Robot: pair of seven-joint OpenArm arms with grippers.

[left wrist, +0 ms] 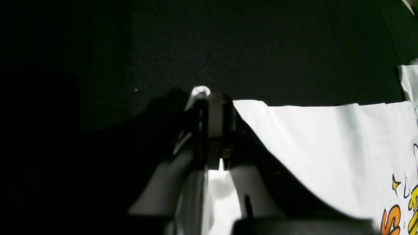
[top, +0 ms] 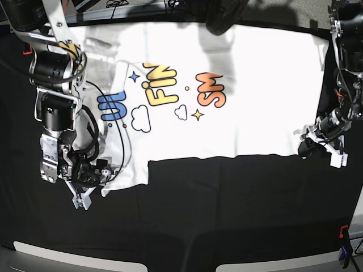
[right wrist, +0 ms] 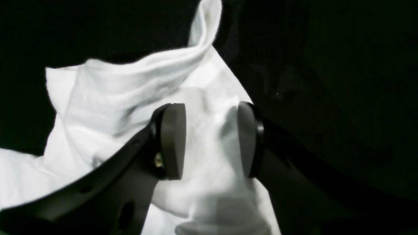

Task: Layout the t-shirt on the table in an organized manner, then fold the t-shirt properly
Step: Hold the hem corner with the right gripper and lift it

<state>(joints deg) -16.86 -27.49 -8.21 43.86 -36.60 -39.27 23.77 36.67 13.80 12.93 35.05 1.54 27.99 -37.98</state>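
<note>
The white t-shirt (top: 244, 90) lies print up across the far half of the black table (top: 227, 215), with its sleeve end bunched at the base view's left. My left gripper (top: 307, 148) is at the shirt's near right corner. In the left wrist view that gripper (left wrist: 210, 98) is shut on the t-shirt (left wrist: 326, 147), and a bit of white cloth pokes out past its tips. My right gripper (top: 85, 190) hangs over the rumpled left part. Its grey pads (right wrist: 173, 140) stand open on either side of a raised fold of the t-shirt (right wrist: 130, 98).
A blue and red clamp (top: 342, 249) sits at the table's near right edge. Cables (top: 122, 141) from the right arm trail over the shirt's left part. A dark round object (top: 227, 14) overhangs the shirt's far edge.
</note>
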